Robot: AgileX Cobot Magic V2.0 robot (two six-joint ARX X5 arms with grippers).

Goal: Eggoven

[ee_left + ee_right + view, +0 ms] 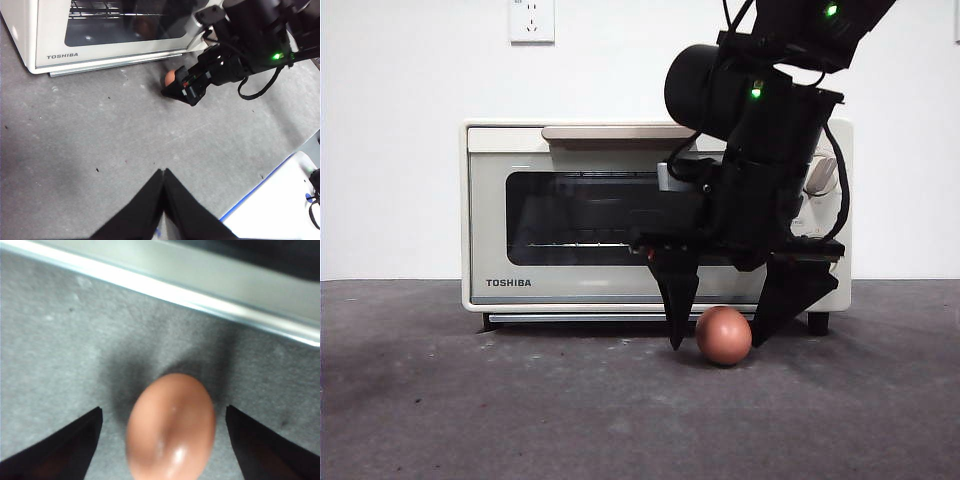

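A reddish-brown egg lies on the grey table just in front of the cream Toshiba toaster oven, whose door is shut. My right gripper is down at the table with its jaws open on either side of the egg; in the right wrist view the egg sits between the two jaws with gaps on both sides. The left wrist view shows the egg partly hidden behind the right gripper. My left gripper is shut and empty, well away from the oven.
The grey table spreads in front of the oven. A white board with a blue edge lies off the table's side in the left wrist view. A wall socket is on the wall behind.
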